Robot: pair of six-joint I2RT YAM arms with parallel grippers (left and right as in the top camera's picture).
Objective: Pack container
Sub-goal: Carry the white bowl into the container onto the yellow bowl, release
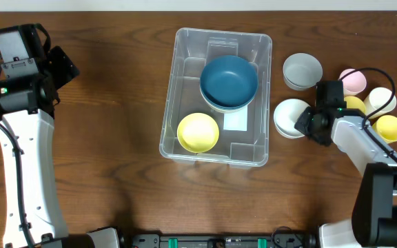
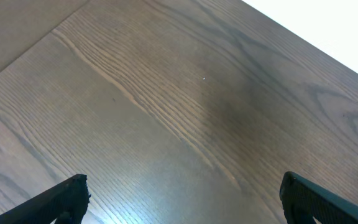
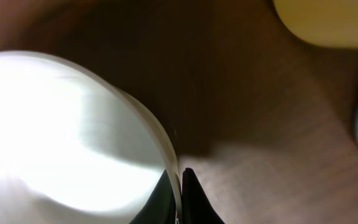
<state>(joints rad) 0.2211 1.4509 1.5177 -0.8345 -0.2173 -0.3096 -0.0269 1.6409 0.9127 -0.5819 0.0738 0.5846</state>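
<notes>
The container (image 1: 216,148) sits mid-frame in the overhead view and is partly packed: a blue bowl (image 1: 229,81) fills its upper right and a yellow bowl (image 1: 198,132) lies in its lower left. Left to pack, as I judge it, are the bowls out on the worktop (image 1: 116,124) at the right of the frame: a grey bowl (image 1: 302,70), a white bowl (image 1: 288,114), a pink bowl (image 1: 353,80), a cream bowl (image 1: 381,100), two further yellow bowls and a light blue one. The right arm (image 1: 350,138) has its jaws nearly closed, pinching the white bowl's rim, so that one looks next to go. The left arm (image 1: 19,158), at the upper left, holds its jaws wide apart over bare wood, gripping nothing.
</notes>
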